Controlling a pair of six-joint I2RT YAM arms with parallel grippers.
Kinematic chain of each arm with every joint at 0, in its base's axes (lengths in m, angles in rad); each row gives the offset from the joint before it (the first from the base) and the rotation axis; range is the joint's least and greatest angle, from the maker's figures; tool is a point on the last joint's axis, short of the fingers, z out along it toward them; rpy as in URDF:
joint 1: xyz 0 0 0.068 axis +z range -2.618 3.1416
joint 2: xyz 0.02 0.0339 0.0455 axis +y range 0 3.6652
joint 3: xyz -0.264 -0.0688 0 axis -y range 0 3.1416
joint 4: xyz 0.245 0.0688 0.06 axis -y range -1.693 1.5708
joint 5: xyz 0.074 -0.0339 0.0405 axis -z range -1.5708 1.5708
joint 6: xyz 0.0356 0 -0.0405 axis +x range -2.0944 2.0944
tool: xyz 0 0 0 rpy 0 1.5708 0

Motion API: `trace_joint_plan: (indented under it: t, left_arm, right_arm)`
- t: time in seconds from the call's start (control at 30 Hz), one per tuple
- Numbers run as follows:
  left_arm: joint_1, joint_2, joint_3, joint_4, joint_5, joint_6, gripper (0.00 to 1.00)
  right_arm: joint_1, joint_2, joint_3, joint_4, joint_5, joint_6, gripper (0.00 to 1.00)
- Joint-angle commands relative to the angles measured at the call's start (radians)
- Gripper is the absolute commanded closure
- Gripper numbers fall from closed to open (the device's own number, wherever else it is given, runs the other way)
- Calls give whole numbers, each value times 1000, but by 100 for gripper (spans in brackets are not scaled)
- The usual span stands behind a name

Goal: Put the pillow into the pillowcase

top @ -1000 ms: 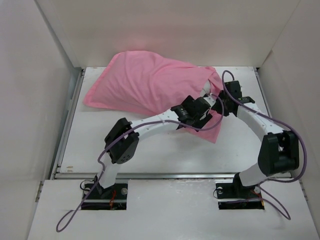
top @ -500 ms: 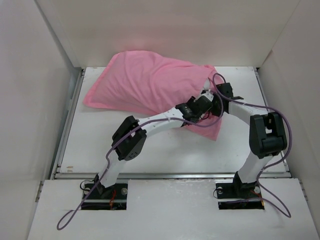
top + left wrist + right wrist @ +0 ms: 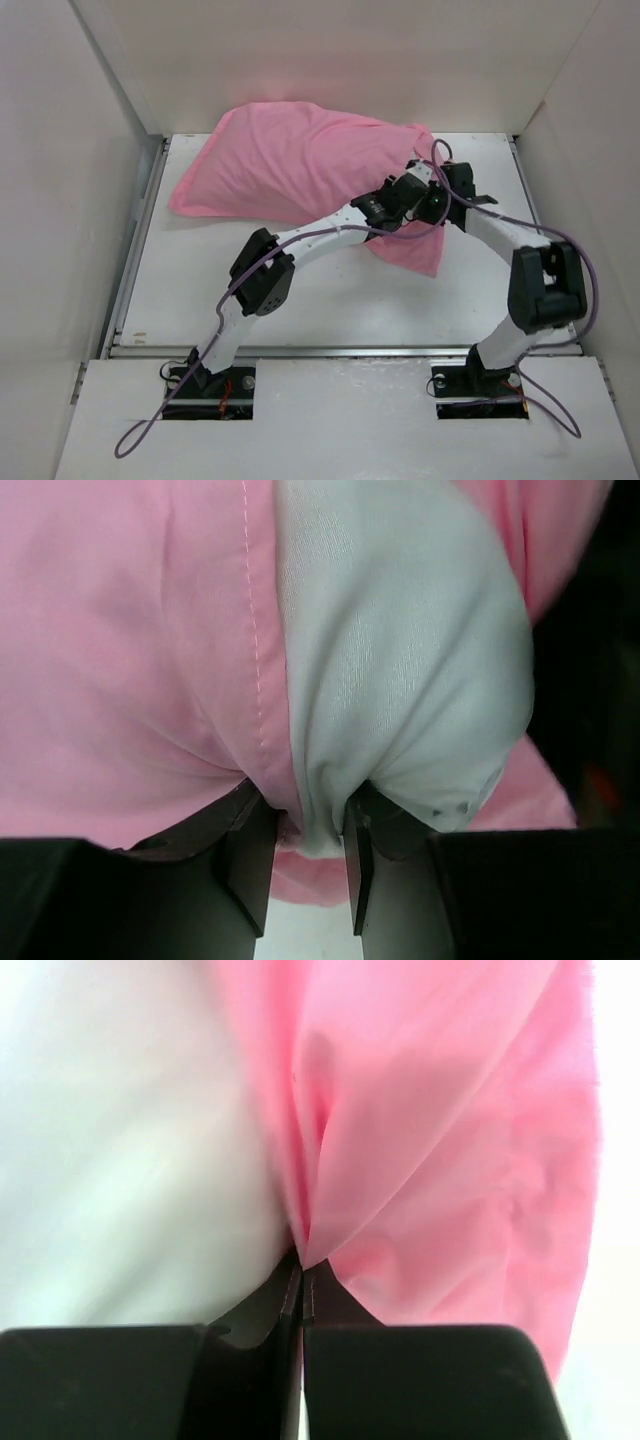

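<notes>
At the pillowcase (image 3: 440,1160) mouth, left hand (image 3: 305,825) pinches the pillow (image 3: 400,680) corner, right hand (image 3: 302,1280) is clamped on pink hem; pillow lies lengthwise to their left.

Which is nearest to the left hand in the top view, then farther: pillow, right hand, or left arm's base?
1. pillow: pinched in the left hand itself.
2. right hand: just to its right, on the pillowcase.
3. left arm's base: near edge, bottom left.
</notes>
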State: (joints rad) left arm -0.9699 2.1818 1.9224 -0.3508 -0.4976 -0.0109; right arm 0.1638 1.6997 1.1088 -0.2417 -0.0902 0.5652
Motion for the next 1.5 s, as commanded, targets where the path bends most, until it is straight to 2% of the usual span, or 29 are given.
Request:
trace_joint_plan:
  t: [0.0,0.07,0.13,0.23,0.33,0.37,0.4,0.43,0.53,0.57,0.63,0.73,0.77,0.8,0.93,1.07,1.13,1.17,1.2,1.33,1.47]
  left_arm:
    - [30,39,114,176,48,-23,73]
    - [54,108,157,200,108,-35,73]
    - [54,177,211,200,129,-66,76]
    - [65,202,221,210,188,-104,76]
    - [74,190,190,190,229,-124,65]
    - [74,171,140,181,240,-113,55]
    - [74,117,112,161,240,-113,15]
    - [74,81,80,161,255,-113,0]
    - [74,-104,-74,160,284,-104,0]
    - [74,-153,-107,161,284,-104,0]
    - [85,-283,-178,161,260,-104,0]
    - [109,-388,-191,132,249,-104,0]
    - [125,-402,-181,100,249,-104,0]
    - [125,-413,-169,81,249,-104,0]
    - [135,-445,-128,58,281,-103,0]
    - [135,-436,-103,49,291,-92,0]
    - [135,-413,-83,24,225,-110,12]
    - [135,-413,-63,24,205,-110,14]
    - [135,-398,-54,24,167,-122,14]
    - [68,-337,-36,24,-166,-95,26]
    - [59,-298,3,-14,-182,-101,28]
  right_arm:
    - [2,-220,-61,-90,-170,-57,100]
    - [2,-365,-99,-123,-253,-86,100]
    - [2,-475,-90,-201,-412,-138,100]
    - [2,-537,-15,-280,-474,-179,100]
    - [2,-563,26,-268,-508,-189,100]
    - [2,-563,26,-255,-508,-189,100]
    - [2,-546,35,-245,-508,-174,100]
    - [2,-534,36,-231,-469,-157,100]
    - [2,-465,68,-264,-383,-157,100]
    - [2,-450,89,-284,-309,-157,94]
    - [2,-440,98,-315,-255,-157,90]
    - [2,-486,108,-315,-215,-157,79]
    - [2,-503,108,-315,-201,-157,72]
    - [2,-520,99,-315,-162,-157,58]
    - [2,-590,75,-324,-125,-148,42]
    - [2,-624,56,-335,-114,-148,40]
    - [2,-637,46,-346,-123,-148,39]
    - [2,-647,37,-346,-123,-148,39]
    - [2,-647,37,-346,-132,-148,39]
    - [2,-657,16,-326,-132,-148,38]
    - [2,-657,-7,-305,-154,-148,38]
